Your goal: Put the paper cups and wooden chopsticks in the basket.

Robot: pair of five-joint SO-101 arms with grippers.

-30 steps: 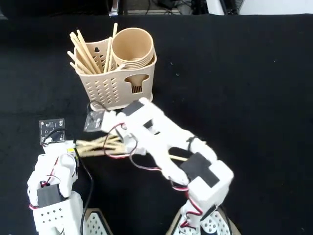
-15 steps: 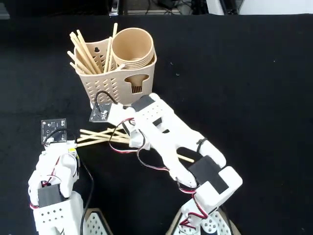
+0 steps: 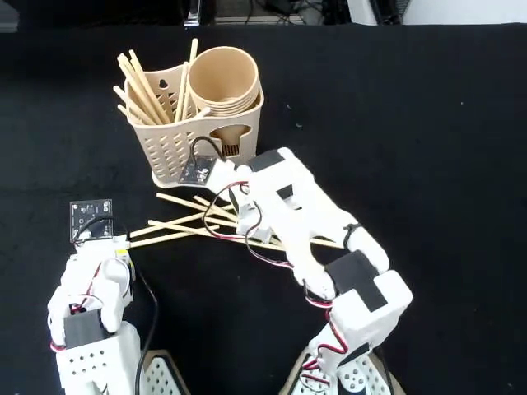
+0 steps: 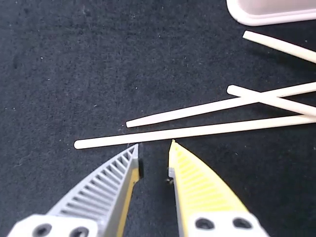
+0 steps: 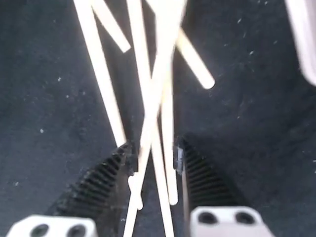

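The beige basket (image 3: 177, 146) stands at the back left with stacked paper cups (image 3: 224, 78) and several wooden chopsticks (image 3: 140, 86) inside. More chopsticks (image 3: 183, 225) lie fanned out in front of it. My right gripper (image 3: 226, 207) is just in front of the basket, part open around a loose bundle of these chopsticks (image 5: 148, 98), which cross between its fingers (image 5: 153, 155). My left gripper (image 3: 122, 247) sits low at the front left. It is open (image 4: 154, 146), its tips just short of the nearest chopstick (image 4: 197, 131), with nothing between them.
The black cloth covers the whole table, with free room to the right and behind. The basket's base corner (image 4: 269, 12) lies beyond the chopsticks in the left wrist view, and its wall (image 5: 303, 34) is close beside my right gripper.
My right gripper has moved up toward the basket with the chopsticks. The bundle has swung and fanned out, its near ends spreading apart. The left arm has stayed still.
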